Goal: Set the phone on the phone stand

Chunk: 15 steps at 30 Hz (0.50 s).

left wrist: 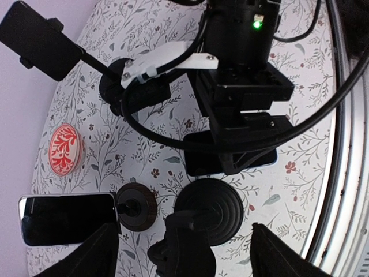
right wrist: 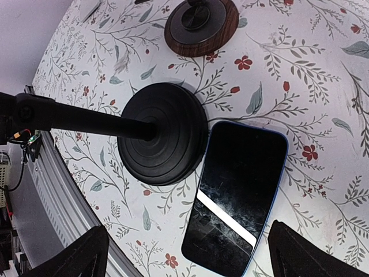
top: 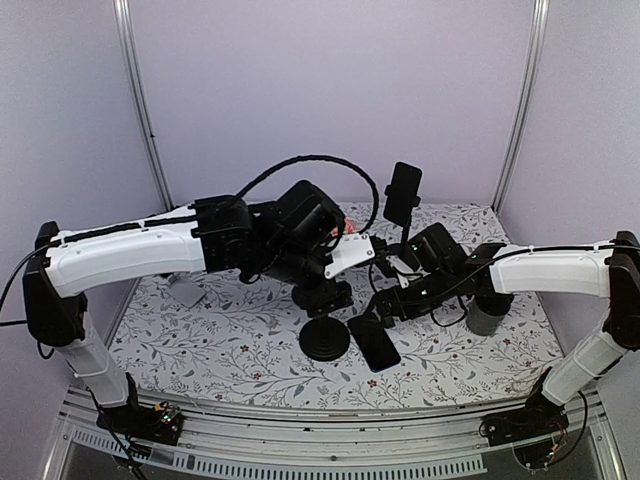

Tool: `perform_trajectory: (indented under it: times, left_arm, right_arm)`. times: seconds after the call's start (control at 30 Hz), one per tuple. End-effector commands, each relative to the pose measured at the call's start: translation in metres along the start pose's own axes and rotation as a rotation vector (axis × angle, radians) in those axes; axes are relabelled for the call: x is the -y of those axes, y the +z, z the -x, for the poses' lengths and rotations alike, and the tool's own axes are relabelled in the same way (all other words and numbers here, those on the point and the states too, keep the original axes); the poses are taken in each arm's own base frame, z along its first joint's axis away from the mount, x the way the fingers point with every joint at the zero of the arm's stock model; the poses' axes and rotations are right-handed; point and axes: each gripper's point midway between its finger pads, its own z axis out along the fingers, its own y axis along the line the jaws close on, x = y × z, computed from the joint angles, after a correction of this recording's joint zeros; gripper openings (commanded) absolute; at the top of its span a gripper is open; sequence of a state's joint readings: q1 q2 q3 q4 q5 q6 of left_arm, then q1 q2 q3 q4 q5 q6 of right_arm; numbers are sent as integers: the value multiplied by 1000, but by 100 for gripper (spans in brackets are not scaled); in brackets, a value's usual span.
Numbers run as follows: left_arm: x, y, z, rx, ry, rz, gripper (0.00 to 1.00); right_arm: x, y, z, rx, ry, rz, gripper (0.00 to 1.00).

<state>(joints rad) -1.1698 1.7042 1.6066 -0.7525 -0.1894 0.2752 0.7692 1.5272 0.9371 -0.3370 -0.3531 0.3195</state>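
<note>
Lying flat on its back, the phone [right wrist: 239, 196] is right beside the round black foot [right wrist: 163, 133] of the phone stand [top: 324, 342], on the side toward the right arm. One corner is so close to the foot that I cannot tell if they touch. The right gripper [right wrist: 189, 227] hangs right over the phone and is the nearer one, with its two fingers spread wide apart and nothing in them. The phone's long way points away from those fingers, so they stand one on each long side of it, which I think is good for a pinch across the thin way. The phone is a shiny black slab with a blue edge, smudgy, and it looks slippery. The foot is dull black with little rings on top, and a thin pole [right wrist: 86, 118] comes out of its middle. Over the foot hangs the left gripper [left wrist: 184, 226], fingers apart, with the clamp head [left wrist: 181, 251] of the stand between them but not squeezed. Past the foot sit a wooden foot [right wrist: 200, 23] and a red and white disc [left wrist: 65, 148], both on the flowery cloth [top: 230, 350], with a second phone held up above it
</note>
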Motion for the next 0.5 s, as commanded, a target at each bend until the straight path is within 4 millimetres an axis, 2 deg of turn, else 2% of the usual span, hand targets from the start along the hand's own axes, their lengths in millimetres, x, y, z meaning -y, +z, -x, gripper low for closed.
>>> perform_trajectory:
  times: [0.0, 0.1, 0.2, 0.27, 0.33, 0.47]
  left_arm:
    - [-5, -38, 49, 162, -95, -18, 86]
    - [-11, -53, 53, 185, -154, -12, 93]
    - [-12, -57, 42, 164, -220, -13, 99]
    - [-19, -56, 31, 145, -288, 23, 99]
    - [-41, -57, 15, 126, -400, 125, 99]
    - [-81, -67, -1, 182, -647, 190, 99]
  right_arm:
    - [8, -10, 9, 20, -3, -67, 99]
    - [31, -24, 17, 47, 8, -225, 99]
    - [49, -40, 23, 52, 16, -370, 99]
    - [52, -44, 22, 40, 0, -395, 99]
    - [50, -39, 15, 11, -11, -367, 99]
    - [46, -13, -11, -113, 17, -285, 99]
